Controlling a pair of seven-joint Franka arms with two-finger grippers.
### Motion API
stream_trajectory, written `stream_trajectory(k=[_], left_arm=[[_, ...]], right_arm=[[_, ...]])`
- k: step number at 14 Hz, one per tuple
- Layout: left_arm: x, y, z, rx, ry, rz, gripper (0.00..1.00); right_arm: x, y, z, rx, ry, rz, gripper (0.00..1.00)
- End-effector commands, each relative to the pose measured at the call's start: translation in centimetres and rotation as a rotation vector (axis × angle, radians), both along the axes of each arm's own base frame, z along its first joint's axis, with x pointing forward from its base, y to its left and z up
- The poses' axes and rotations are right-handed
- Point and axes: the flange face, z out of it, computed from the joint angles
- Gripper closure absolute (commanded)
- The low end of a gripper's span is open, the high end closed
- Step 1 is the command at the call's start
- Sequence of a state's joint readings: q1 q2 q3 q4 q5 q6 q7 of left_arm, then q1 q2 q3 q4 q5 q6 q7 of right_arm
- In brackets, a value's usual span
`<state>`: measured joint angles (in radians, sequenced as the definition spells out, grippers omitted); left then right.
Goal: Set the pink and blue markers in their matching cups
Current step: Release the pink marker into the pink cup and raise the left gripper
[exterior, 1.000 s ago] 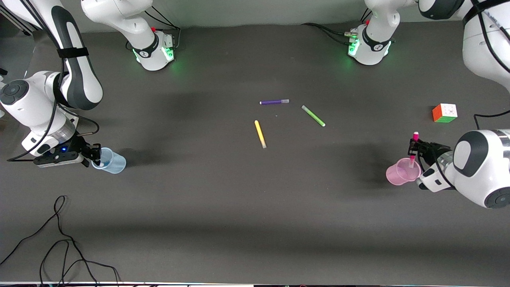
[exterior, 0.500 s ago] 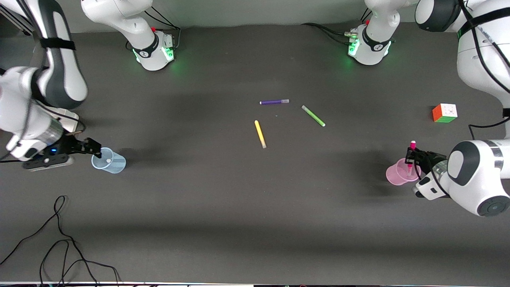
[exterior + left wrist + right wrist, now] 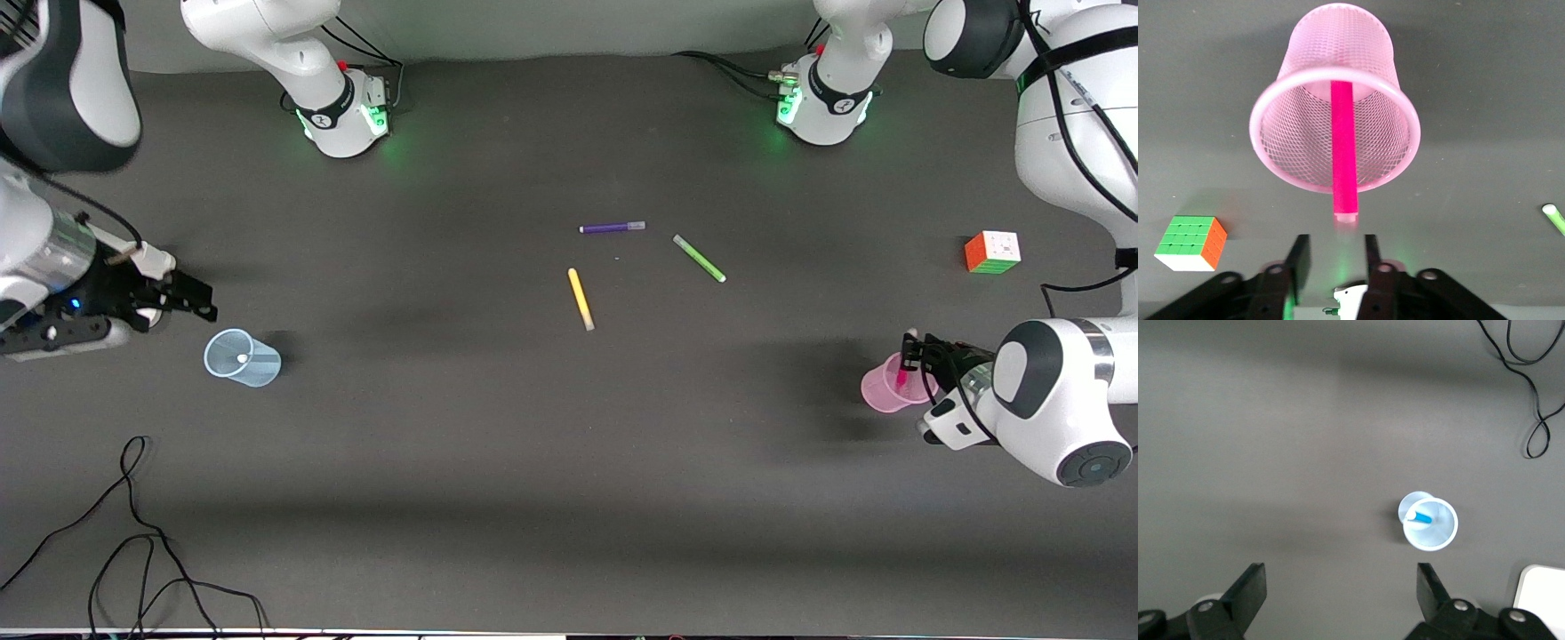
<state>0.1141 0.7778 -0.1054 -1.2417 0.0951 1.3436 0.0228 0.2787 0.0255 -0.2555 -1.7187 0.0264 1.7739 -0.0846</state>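
The pale blue cup (image 3: 242,357) stands near the right arm's end of the table with the blue marker (image 3: 240,358) inside; both show in the right wrist view, cup (image 3: 1441,535) and marker (image 3: 1422,517). My right gripper (image 3: 197,302) is open and empty, up in the air beside that cup (image 3: 1341,580). The pink cup (image 3: 882,391) stands near the left arm's end with the pink marker (image 3: 901,378) leaning in it. In the left wrist view the marker (image 3: 1343,147) stands in the cup (image 3: 1281,133). My left gripper (image 3: 910,354) is open just above the cup's rim (image 3: 1335,247), not touching the marker.
A yellow marker (image 3: 581,299), a purple marker (image 3: 612,228) and a green marker (image 3: 699,258) lie mid-table. A colour cube (image 3: 992,252) sits near the left arm's end, also in the left wrist view (image 3: 1191,233). A black cable (image 3: 133,524) loops at the near edge.
My right gripper has lifted away from the blue cup, leaving the blue marker in it. My left gripper has lowered the pink marker into the pink cup and opened.
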Motion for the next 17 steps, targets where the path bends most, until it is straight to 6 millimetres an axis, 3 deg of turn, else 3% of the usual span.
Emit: stream_trajectory(k=[1, 3, 6, 8, 13, 15, 17], left_arm=[[0.8, 0.2, 3.4, 0.004, -0.04, -0.013, 0.0], [0.7, 0.3, 6.5, 0.006, -0.061, -0.013, 0.0], [0.0, 0.6, 15.5, -0.018, -0.2, -0.06, 0.0], [-1.7, 0.9, 20.1, -0.027, -0.266, -0.05, 0.0], [-7.0, -0.8, 24.5, -0.012, -0.413, -0.074, 0.0], [-9.1, -2.7, 25.8, -0.001, -0.454, -0.089, 0.0], [-10.5, -4.9, 27.0, -0.009, -0.486, -0.064, 0.0]], right_arm=[[-2.8, 1.3, 4.4, -0.023, -0.032, -0.011, 0.0], [-4.1, 0.4, 5.8, -0.024, -0.021, -0.03, 0.0], [-5.0, 0.6, 6.6, -0.025, -0.014, -0.029, 0.0], [-4.9, 0.9, 6.9, -0.025, -0.022, -0.023, 0.0], [-4.7, 1.2, 6.6, -0.026, -0.016, -0.018, 0.0], [-4.3, 1.3, 5.8, -0.028, -0.001, -0.018, 0.0], [-4.0, 1.2, 6.2, -0.028, -0.01, -0.021, 0.0]])
